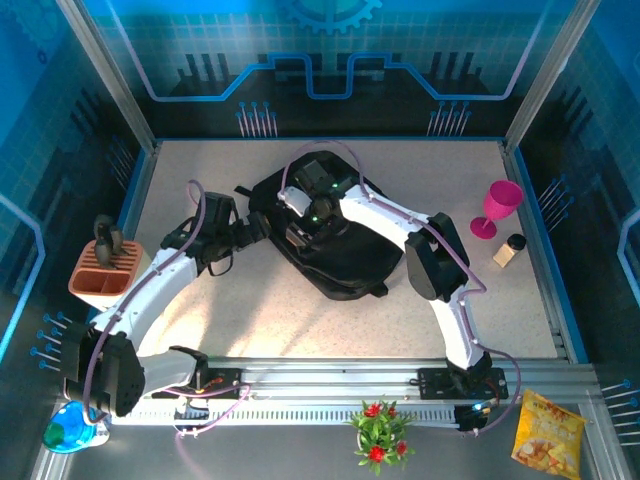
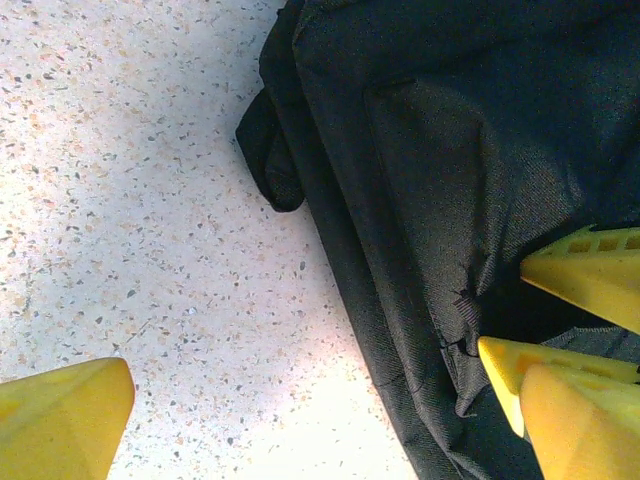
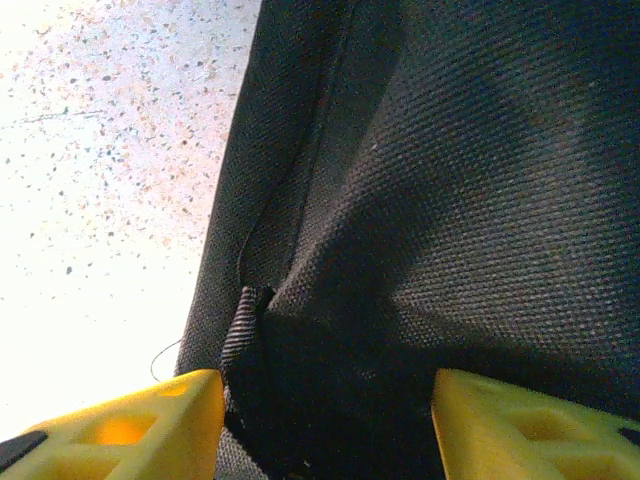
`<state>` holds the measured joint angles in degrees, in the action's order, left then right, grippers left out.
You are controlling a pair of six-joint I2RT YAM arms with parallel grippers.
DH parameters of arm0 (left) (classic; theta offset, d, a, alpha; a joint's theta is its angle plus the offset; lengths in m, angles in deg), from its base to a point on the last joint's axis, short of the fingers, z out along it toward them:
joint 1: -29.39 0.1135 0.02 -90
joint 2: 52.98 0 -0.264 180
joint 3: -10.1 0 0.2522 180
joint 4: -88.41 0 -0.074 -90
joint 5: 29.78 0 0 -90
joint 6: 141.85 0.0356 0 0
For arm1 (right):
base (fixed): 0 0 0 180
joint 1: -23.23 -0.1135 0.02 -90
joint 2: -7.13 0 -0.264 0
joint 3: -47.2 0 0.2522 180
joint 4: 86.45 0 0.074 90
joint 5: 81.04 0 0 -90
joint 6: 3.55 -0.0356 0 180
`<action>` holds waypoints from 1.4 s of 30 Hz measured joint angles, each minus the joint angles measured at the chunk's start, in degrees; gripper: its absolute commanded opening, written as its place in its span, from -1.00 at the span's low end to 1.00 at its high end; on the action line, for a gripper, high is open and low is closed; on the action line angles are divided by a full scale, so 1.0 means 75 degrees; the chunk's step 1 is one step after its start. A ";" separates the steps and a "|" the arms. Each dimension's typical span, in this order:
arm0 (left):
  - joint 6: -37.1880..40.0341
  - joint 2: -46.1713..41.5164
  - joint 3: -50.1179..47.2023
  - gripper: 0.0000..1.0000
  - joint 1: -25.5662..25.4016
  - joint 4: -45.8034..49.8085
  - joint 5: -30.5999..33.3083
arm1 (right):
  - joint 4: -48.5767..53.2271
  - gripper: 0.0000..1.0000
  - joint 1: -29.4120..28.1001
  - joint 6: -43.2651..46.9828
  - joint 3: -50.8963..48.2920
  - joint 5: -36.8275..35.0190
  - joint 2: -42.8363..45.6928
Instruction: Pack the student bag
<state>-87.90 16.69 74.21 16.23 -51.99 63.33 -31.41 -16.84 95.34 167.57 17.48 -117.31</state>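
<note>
The student bag [image 1: 350,262], large and black, lies flat in the middle of the table. My left gripper [image 1: 250,232] is at its left edge and stands open [image 2: 330,385]: one yellow finger [image 2: 60,420] is over bare table, the other over the bag's [image 2: 450,150] fabric. My right gripper [image 1: 298,236] reaches over the bag from the right and comes down on its left part. Its two yellow fingers [image 3: 120,425] have a raised fold of the bag's cloth [image 3: 450,200] bunched between them, beside a webbing tab [image 3: 236,330]. Its fingertips [image 2: 590,280] show against puckered fabric.
A pink goblet [image 1: 500,206] and a small jar [image 1: 510,250] stand at the right. An orange holder [image 1: 102,272] with dark tools sits at the left edge. A yellow snack packet [image 1: 548,432], a small plant [image 1: 378,432] and a blue item [image 1: 70,430] lie beyond the near rail.
</note>
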 measured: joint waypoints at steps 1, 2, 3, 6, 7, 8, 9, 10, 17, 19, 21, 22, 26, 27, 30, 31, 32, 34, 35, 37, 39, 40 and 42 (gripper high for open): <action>-0.0003 0.0012 0.0000 0.99 0.0000 0.0000 -0.0006 | 0.0038 0.21 0.0000 0.0020 0.0003 0.0064 0.0000; -0.0003 0.0023 0.0000 0.98 0.0000 0.0000 -0.0009 | 0.0070 0.22 0.0000 0.0032 0.0003 0.0102 -0.0003; -0.0003 0.0038 0.0000 0.98 0.0000 0.0000 -0.0023 | 0.0105 0.21 0.0000 0.0038 0.0003 0.0125 -0.0009; -0.0003 0.0076 0.0000 0.98 0.0000 0.0003 -0.0058 | 0.0184 0.14 0.0000 0.0058 0.0041 0.0114 -0.0067; -0.0003 0.0079 0.0000 0.99 0.0000 0.0003 -0.0061 | 0.0184 0.09 0.0000 0.0061 0.0070 0.0085 -0.0117; 0.0000 0.0079 0.0000 0.98 0.0000 0.0003 -0.0061 | 0.0181 0.01 0.0000 0.0055 0.0096 0.0058 -0.0166; -0.0003 0.0079 0.0000 0.99 0.0000 0.0000 -0.0064 | 0.0178 -0.05 0.0000 0.0029 0.0105 0.0038 -0.0204; -0.0003 0.0079 0.0000 0.98 0.0006 0.0006 -0.0064 | 0.0181 -0.08 0.0000 -0.0006 0.0108 0.0032 -0.0242; -0.0003 0.0079 0.0000 0.99 0.0035 0.0003 -0.0085 | 0.0154 -0.12 0.0169 -0.0600 0.0117 0.0335 -0.0274; -0.0003 0.0079 0.0000 0.98 0.0035 0.0003 -0.0085 | 0.0154 -0.13 0.0291 -0.0880 0.0143 0.0434 -0.0274; -0.0003 0.0090 0.0000 0.99 0.0035 0.0003 -0.0085 | 0.0187 -0.18 0.0408 -0.1151 0.0219 0.0431 -0.0286; -0.0003 0.0096 0.0000 0.99 0.0035 0.0003 -0.0085 | 0.0207 -0.21 0.0469 -0.1288 0.0289 0.0382 -0.0306; -0.0003 0.0105 0.0000 0.98 0.0035 0.0003 -0.0087 | 0.0271 -0.24 0.0603 -0.1591 0.0402 0.0230 -0.0326; -0.0003 0.0105 0.0000 0.99 0.0035 0.0003 -0.0087 | 0.0271 -0.25 0.0600 -0.1617 0.0402 0.0187 -0.0326; -0.0003 0.0105 0.0000 0.99 0.0035 0.0000 -0.0108 | 0.0274 -0.22 0.0542 -0.1647 0.0402 0.0047 -0.0326; -0.0003 0.0108 0.0000 0.98 0.0035 0.0000 -0.0128 | 0.0271 -0.19 0.0525 -0.1641 0.0402 0.0006 -0.0326; -0.0003 0.0108 0.0000 0.98 0.0035 0.0000 -0.0143 | 0.0271 -0.16 0.0504 -0.1641 0.0402 -0.0023 -0.0326; -0.0003 0.0114 0.0000 0.99 0.0035 0.0003 -0.0169 | 0.0271 -0.11 0.0478 -0.1638 0.0405 -0.0055 -0.0326; -0.0003 0.0114 0.0000 0.98 0.0035 0.0000 -0.0178 | 0.0271 -0.09 0.0458 -0.1638 0.0405 -0.0061 -0.0326; -0.0003 0.0114 0.0000 0.99 0.0035 0.0003 -0.0195 | 0.0271 -0.07 0.0425 -0.1641 0.0405 -0.0090 -0.0326; -0.0003 0.0119 0.0000 0.98 0.0035 0.0000 -0.0198 | 0.0271 -0.06 0.0379 -0.1644 0.0405 -0.0175 -0.0326; -0.0003 0.0119 0.0000 0.98 0.0035 0.0003 -0.0198 | 0.0271 -0.07 0.0347 -0.1644 0.0405 -0.0274 -0.0326; -0.0003 0.0119 0.0000 0.98 0.0035 0.0000 -0.0201 | 0.0271 -0.08 0.0277 -0.1644 0.0408 -0.0472 -0.0326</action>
<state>-87.92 17.59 74.21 16.49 -51.99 61.82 -29.38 -14.77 83.01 170.63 13.94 -119.76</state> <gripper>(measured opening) 0.992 0.466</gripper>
